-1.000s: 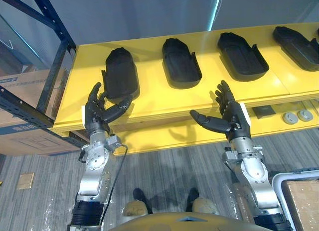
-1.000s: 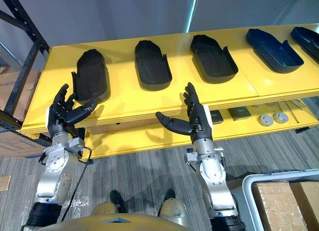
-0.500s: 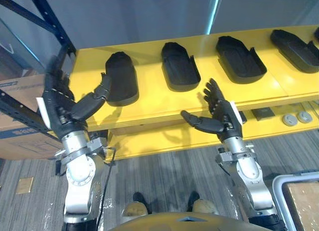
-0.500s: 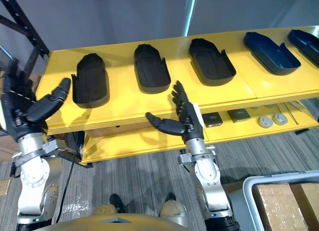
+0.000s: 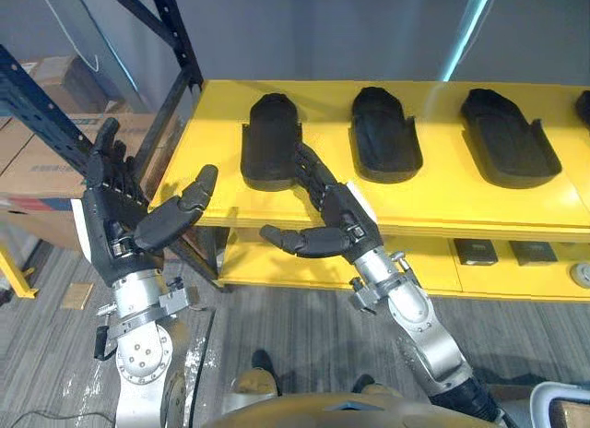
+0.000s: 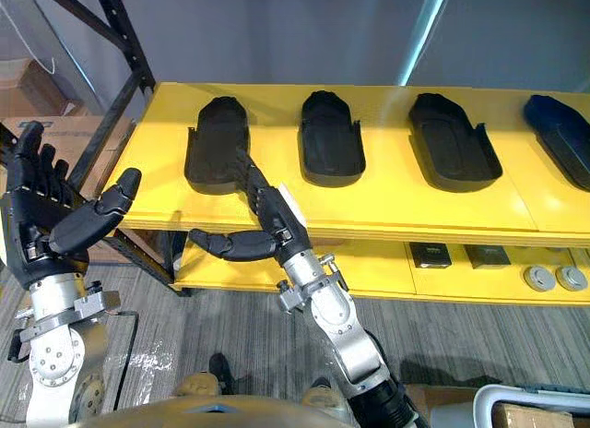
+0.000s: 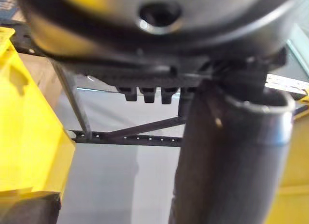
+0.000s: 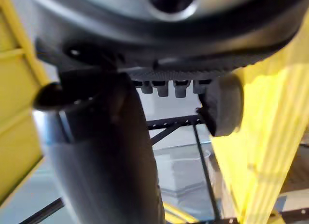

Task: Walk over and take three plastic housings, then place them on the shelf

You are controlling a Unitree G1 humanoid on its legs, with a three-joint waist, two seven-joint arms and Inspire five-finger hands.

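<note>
Three black plastic housings lie in a row on the yellow shelf [image 5: 442, 202]: the left one [image 5: 270, 140], the middle one [image 5: 385, 133] and the right one [image 5: 507, 147]. My right hand [image 5: 330, 223] is open at the shelf's front edge, with its straight fingertips [image 5: 301, 160] at the right side of the left housing. I cannot tell whether they touch it. My left hand [image 5: 124, 220] is raised and open, off the shelf's left end, with nothing in it.
A dark blue housing [image 6: 562, 142] lies further right on the shelf. Blue rack uprights [image 5: 175, 41] and cardboard boxes [image 5: 37, 160] stand at the left. The lower shelf holds small dark parts [image 5: 477, 253] and round discs [image 6: 553, 279].
The camera has swung left. My left hand left the left housing's near end and rose off to the left. My right hand moved left along the shelf edge to that housing.
</note>
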